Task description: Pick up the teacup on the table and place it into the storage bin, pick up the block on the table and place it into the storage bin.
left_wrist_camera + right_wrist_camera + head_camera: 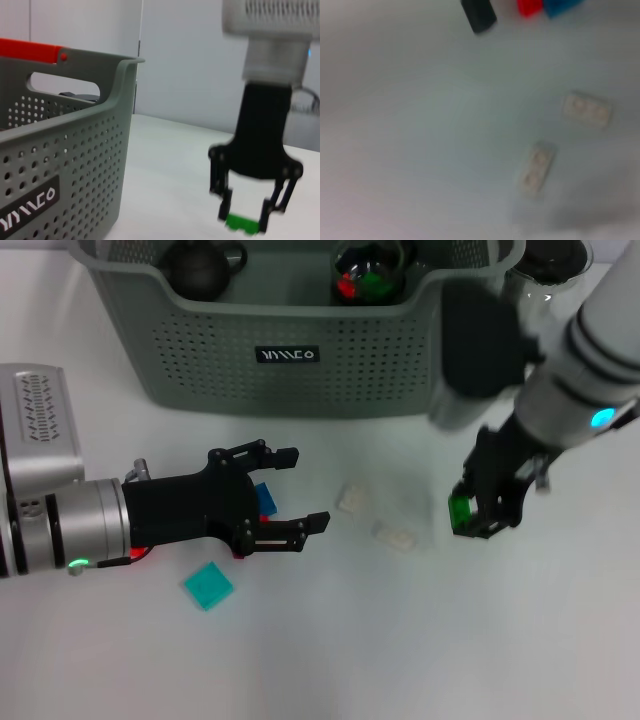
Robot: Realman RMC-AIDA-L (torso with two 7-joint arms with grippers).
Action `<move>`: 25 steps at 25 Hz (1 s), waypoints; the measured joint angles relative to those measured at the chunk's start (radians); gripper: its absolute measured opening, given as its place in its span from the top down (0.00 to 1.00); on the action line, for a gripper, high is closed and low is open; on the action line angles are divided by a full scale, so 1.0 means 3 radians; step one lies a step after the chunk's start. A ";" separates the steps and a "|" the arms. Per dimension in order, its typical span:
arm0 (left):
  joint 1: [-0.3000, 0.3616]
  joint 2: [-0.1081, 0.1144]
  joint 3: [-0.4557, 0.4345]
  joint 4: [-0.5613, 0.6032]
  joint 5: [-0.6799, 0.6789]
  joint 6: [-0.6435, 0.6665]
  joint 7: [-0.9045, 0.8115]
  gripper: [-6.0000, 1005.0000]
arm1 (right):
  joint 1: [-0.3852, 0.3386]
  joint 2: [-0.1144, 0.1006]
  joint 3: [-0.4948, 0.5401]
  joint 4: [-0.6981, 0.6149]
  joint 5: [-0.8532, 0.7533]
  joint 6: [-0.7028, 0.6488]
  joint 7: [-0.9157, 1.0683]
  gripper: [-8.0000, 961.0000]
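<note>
The grey-green storage bin (300, 360) stands at the far side of the table; it also shows in the left wrist view (75, 165). A dark round teacup (200, 270) with a handle sits inside it at the left. My right gripper (478, 510) hangs just above the table in front of the bin's right end, shut on a green block (461, 511). The left wrist view shows that gripper (244, 215) with the green block (242, 223) between its fingertips. My left gripper (303, 488) lies open low over the table, beside a blue block (266, 500).
A teal block (208, 586) and a red block (238, 552) lie near the left gripper. Two white blocks (352, 500) (395, 536) lie mid-table, also seen in the right wrist view (586, 109) (535, 167). A glass vessel (368, 270) holding red and green pieces sits in the bin.
</note>
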 joint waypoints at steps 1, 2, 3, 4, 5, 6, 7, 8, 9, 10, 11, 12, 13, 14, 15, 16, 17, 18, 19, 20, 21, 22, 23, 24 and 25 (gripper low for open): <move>0.0000 0.0001 0.0000 0.0000 0.0000 0.0001 0.0000 0.12 | -0.0007 -0.0003 0.0170 -0.0155 0.0001 -0.0140 -0.0009 0.53; 0.0000 0.0002 0.0000 0.0000 0.0000 0.0001 0.0000 0.12 | -0.0008 -0.0003 0.0324 -0.0298 0.0009 -0.0290 -0.0016 0.53; 0.0000 0.0003 0.0000 0.0000 0.0000 0.0002 0.0000 0.12 | -0.0004 -0.0004 0.0528 -0.0488 0.0039 -0.0463 -0.0022 0.53; 0.0001 0.0005 0.0000 0.0000 0.0000 0.0002 0.0000 0.12 | 0.0009 -0.0005 0.0704 -0.0640 0.0084 -0.0604 -0.0022 0.53; 0.0002 0.0005 -0.0001 0.0002 0.0000 0.0002 0.0000 0.12 | 0.0037 -0.0003 0.0910 -0.0804 0.0153 -0.0761 -0.0017 0.53; 0.0003 0.0006 0.0000 0.0004 0.0001 0.0002 0.0000 0.12 | 0.0079 -0.0008 0.1101 -0.0946 0.0228 -0.0860 -0.0002 0.53; 0.0005 0.0008 -0.0001 0.0007 0.0002 0.0003 0.0000 0.12 | 0.0137 -0.0009 0.1324 -0.1081 0.0329 -0.0973 0.0036 0.53; 0.0005 0.0009 0.0000 0.0010 0.0005 0.0005 0.0000 0.12 | 0.0203 -0.0015 0.1527 -0.1197 0.0437 -0.1054 0.0086 0.53; 0.0006 0.0011 0.0000 0.0011 0.0009 0.0008 0.0003 0.12 | 0.0292 -0.0026 0.1778 -0.1290 0.0553 -0.1088 0.0160 0.53; 0.0006 0.0011 0.0000 0.0013 0.0012 0.0009 0.0006 0.12 | 0.0352 -0.0036 0.1909 -0.1314 0.0617 -0.1073 0.0220 0.53; 0.0006 0.0011 0.0000 0.0014 0.0015 0.0009 0.0009 0.12 | 0.0430 -0.0056 0.2077 -0.1330 0.0700 -0.1000 0.0310 0.53; 0.0004 0.0011 0.0000 0.0015 0.0018 0.0008 0.0012 0.12 | 0.0485 -0.0067 0.2150 -0.1306 0.0734 -0.0891 0.0380 0.53; -0.0001 0.0014 0.0000 0.0017 0.0023 0.0005 0.0014 0.12 | 0.0539 -0.0083 0.2201 -0.1266 0.0757 -0.0732 0.0454 0.53; -0.0007 0.0014 0.0000 0.0018 0.0026 0.0005 0.0014 0.12 | 0.0586 -0.0095 0.2209 -0.1193 0.0752 -0.0539 0.0529 0.53; -0.0011 0.0016 0.0000 0.0020 0.0028 0.0004 0.0013 0.12 | 0.0628 -0.0114 0.2187 -0.1090 0.0723 -0.0335 0.0591 0.53; -0.0014 0.0019 0.0000 0.0022 0.0029 0.0004 0.0013 0.12 | 0.0675 -0.0134 0.2156 -0.0973 0.0687 -0.0110 0.0655 0.53; -0.0017 0.0020 0.0000 0.0025 0.0030 0.0005 0.0012 0.12 | 0.0740 -0.0156 0.2106 -0.0805 0.0616 0.0119 0.0720 0.53; -0.0019 0.0022 0.0000 0.0028 0.0030 0.0005 0.0011 0.12 | 0.0794 -0.0176 0.2067 -0.0654 0.0558 0.0278 0.0746 0.53; -0.0020 0.0022 0.0000 0.0030 0.0030 0.0009 0.0011 0.12 | 0.0861 -0.0193 0.2019 -0.0470 0.0479 0.0468 0.0771 0.53; -0.0021 0.0022 0.0000 0.0031 0.0031 0.0009 0.0009 0.12 | 0.0928 -0.0205 0.1974 -0.0267 0.0399 0.0645 0.0782 0.53; -0.0023 0.0023 -0.0001 0.0031 0.0031 0.0009 0.0009 0.12 | 0.0986 -0.0214 0.1939 -0.0096 0.0330 0.0798 0.0787 0.53; -0.0023 0.0022 0.0000 0.0031 0.0031 0.0010 0.0010 0.12 | 0.1044 -0.0214 0.1902 0.0111 0.0245 0.0963 0.0786 0.53; -0.0023 0.0022 0.0000 0.0031 0.0031 0.0009 0.0011 0.12 | 0.1095 -0.0210 0.1866 0.0299 0.0173 0.1127 0.0780 0.53; -0.0023 0.0021 0.0000 0.0031 0.0031 0.0009 0.0013 0.12 | 0.1135 -0.0199 0.1828 0.0457 0.0101 0.1283 0.0772 0.53; -0.0024 0.0021 0.0000 0.0031 0.0031 0.0009 0.0014 0.12 | 0.1158 -0.0186 0.1784 0.0571 0.0061 0.1398 0.0761 0.53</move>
